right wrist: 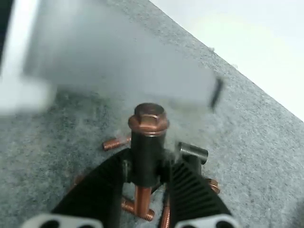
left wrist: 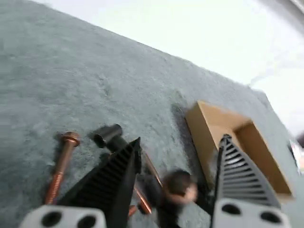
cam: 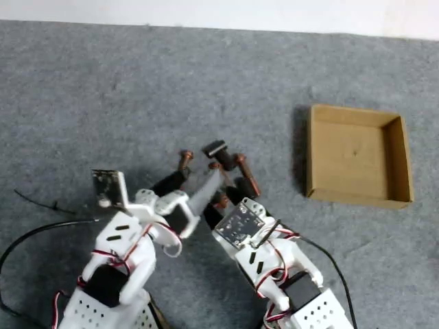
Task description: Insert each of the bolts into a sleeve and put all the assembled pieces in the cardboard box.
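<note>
**Right pincer clamped on a sleeved bolt; left pincer apart**

Right pincer (right wrist: 147, 166): both fingers are closed on a black sleeve (right wrist: 145, 159) with a copper bolt (right wrist: 148, 118) pushed through it. The long axis of the pair stands roughly upright, across the fingers. The hex head stands above the fingers, and the threaded end sticks out of the sleeve's other end, toward the table. The piece sits mid-scene, at the near side of the loose parts on the grey carpet (cam: 103, 89).

Left pincer (left wrist: 181, 139): fingers wide apart. A blurred dark piece with a copper end shows in the gap. Cannot tell whether it touches either finger.

Arm pose: the left arm comes up from the near left and leans right. The right arm comes up from the near right and leans left. Their heads lie just beside each other.

Loose parts:
- The loose bolt (cam: 185, 161) lies with its axis roughly near-far, head at the far end.
- The second loose bolt (cam: 247, 175) has its head at the far left, with the shank running near-right.
- The loose sleeve (cam: 215, 148) lies on its side between those two heads.

Cardboard box (cam: 396, 161): open side up, at the right, well apart from the parts.
</note>
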{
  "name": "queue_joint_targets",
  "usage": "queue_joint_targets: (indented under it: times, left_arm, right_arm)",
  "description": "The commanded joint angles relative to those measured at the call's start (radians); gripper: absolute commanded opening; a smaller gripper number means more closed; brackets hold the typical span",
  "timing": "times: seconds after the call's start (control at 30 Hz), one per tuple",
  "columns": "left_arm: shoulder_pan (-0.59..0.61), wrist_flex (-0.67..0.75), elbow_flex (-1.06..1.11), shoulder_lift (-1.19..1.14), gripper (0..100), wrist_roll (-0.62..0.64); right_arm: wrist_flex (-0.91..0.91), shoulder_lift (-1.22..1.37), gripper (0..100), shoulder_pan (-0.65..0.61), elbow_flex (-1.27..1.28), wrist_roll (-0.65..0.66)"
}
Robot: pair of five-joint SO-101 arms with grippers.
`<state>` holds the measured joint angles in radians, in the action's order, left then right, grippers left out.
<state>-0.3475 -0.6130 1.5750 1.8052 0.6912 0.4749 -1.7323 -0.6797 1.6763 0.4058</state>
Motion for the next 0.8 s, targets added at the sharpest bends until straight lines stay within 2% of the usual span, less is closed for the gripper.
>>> queue_joint_targets:
  times: [0.0, 0.23, 0.37, 0.5, 0.6, 0.7, 0.77]
  left_arm:
    - [0.101, 0.021, -0.038, 0.019, 25, 0.084]
    - [0.136, 0.021, -0.035, 0.019, 24, 0.097]
    - [0.139, 0.021, -0.03, 0.019, 24, 0.095]
    - [0.142, 0.021, -0.03, 0.019, 11, 0.092]
    - [0.142, 0.021, -0.03, 0.019, 0, 0.014]
    - [0.14, 0.04, -0.005, 0.019, 2, -0.006]
    - [0.14, 0.107, 0.041, 0.019, 1, -0.011]
  right_arm:
    - [-0.012, -0.019, 0.7, 0.051, 0.104, 0.003]
    - [-0.015, -0.021, 0.5, 0.162, 0.099, -0.011]
    - [-0.11, -0.019, 0.5, 0.255, 0.102, -0.153]
    - [-0.15, -0.019, 0.5, 0.384, 0.099, -0.204]
    - [-0.15, -0.01, 0.5, 0.475, 0.097, -0.209]
    - [-0.148, -0.01, 0.5, 0.55, 0.091, -0.222]
    - [-0.148, -0.007, 0.5, 0.595, 0.053, -0.264]
